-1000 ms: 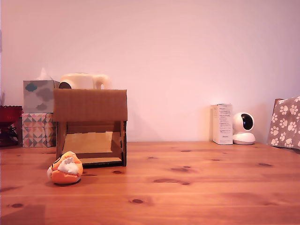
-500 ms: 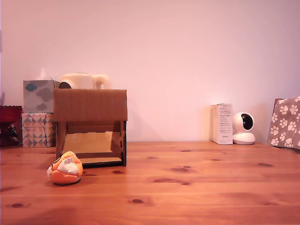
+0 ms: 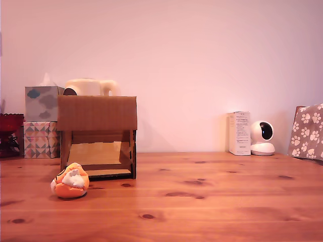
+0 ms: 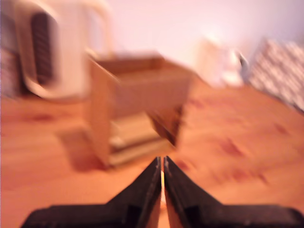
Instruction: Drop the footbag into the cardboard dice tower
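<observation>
The footbag [image 3: 70,181], a squashed ball of orange and white panels, lies on the wooden tabletop [image 3: 212,201] just in front of the cardboard dice tower [image 3: 97,136], near the box's front corner on the exterior view's left. It sits outside the box, close to the lower front opening, where a sloped tan ramp [image 3: 96,153] shows beneath the solid brown upper panel.

Behind the tower, a cream-coloured jug-like vessel [image 3: 91,87] rises above its top edge. On the exterior view's left, two patterned tissue boxes [image 3: 41,121] stand stacked against the pale wall, one with cloud shapes above one with triangles, and a dark red object [image 3: 10,123] is cut off at the frame's edge.

Well apart, toward the exterior view's right, a white carton [image 3: 239,133] stands upright beside a small white dome camera [image 3: 262,137], with a brown paw-print bag [image 3: 307,132] at the far edge.

The gripper [image 4: 162,178] appears only in the blurred wrist view, where its two dark fingers [image 4: 142,190] meet with barely a sliver between them, holding nothing, pointed toward the cardboard dice tower [image 4: 137,104] from above the tabletop. The footbag cannot be made out in that view.
</observation>
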